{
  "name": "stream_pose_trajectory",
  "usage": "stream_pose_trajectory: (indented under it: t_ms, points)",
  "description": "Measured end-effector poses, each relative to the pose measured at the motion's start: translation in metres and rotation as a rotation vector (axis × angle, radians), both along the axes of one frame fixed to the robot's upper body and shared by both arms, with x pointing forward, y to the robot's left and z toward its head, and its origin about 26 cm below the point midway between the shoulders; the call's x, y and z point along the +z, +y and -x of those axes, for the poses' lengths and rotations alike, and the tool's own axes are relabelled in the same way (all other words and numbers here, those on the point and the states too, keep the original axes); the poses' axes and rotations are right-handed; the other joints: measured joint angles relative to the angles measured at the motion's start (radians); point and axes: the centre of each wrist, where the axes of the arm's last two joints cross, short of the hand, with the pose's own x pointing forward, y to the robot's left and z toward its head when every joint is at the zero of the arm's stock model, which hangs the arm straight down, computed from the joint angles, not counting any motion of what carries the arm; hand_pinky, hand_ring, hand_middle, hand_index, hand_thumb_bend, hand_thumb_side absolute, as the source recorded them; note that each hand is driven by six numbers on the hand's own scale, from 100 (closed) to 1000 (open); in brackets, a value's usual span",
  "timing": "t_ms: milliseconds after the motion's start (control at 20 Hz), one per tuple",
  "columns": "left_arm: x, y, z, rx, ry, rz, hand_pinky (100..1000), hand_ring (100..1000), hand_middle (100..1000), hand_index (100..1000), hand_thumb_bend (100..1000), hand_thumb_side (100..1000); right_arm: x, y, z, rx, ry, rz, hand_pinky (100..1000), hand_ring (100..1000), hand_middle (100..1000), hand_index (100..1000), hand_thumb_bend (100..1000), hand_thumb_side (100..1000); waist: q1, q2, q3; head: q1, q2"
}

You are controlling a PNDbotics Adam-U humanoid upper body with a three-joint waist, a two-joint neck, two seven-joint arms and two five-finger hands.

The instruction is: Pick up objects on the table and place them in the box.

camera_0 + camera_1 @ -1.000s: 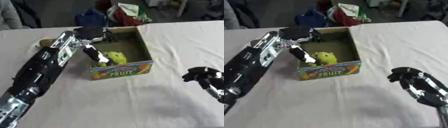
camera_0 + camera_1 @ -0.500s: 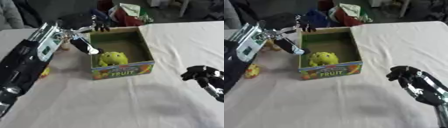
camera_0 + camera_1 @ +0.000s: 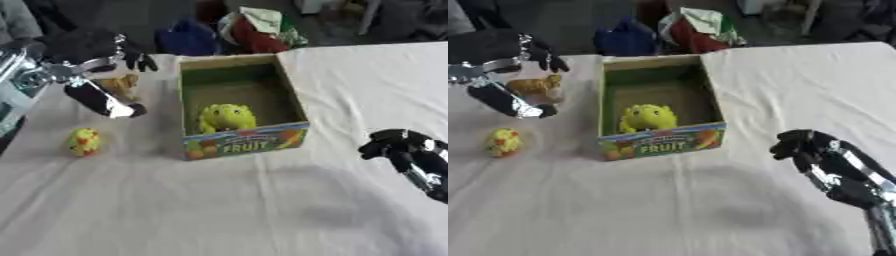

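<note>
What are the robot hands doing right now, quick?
Left robot hand: open, fingers spread, holding nothing, above the brown toy.
Right robot hand: fingers curled, holding nothing.

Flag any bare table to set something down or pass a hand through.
Open cloth runs across the front, below the fruit box, and right of it up to the right hand. Crowded on the left: left hand, brown toy and yellow toy. A green toy sits inside the box.

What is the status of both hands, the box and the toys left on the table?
Left hand open over brown toy. Right hand curled, idle. Green toy in box; yellow toy outside.
</note>
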Motion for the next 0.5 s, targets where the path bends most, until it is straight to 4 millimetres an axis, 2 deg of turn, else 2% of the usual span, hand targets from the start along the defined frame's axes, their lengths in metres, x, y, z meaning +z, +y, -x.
stream_pose_trajectory:
  t_ms: [400, 450, 500]
  points:
    - [-0.014, 0.027, 0.009, 0.090, 0.062, -0.039, 688, 605, 594, 805, 457, 433, 0.000, -0.001, 0.000, -0.001, 0.000, 0.004, 744, 765, 659, 824, 100, 493, 0.000, -0.001, 0.006, -0.003, 0.000]
    - [-0.016, 0.030, 0.009, 0.101, 0.068, -0.041, 688, 605, 593, 805, 470, 405, 0.000, -0.001, 0.000, -0.001, -0.001, 0.004, 744, 766, 659, 824, 100, 482, 0.000, -0.001, 0.007, -0.003, 0.000]
    - [-0.018, 0.032, 0.009, 0.110, 0.073, -0.044, 689, 605, 594, 805, 459, 437, 0.000, -0.001, 0.000, -0.002, -0.001, 0.004, 744, 766, 660, 824, 100, 493, 0.000, -0.001, 0.007, -0.003, 0.000]
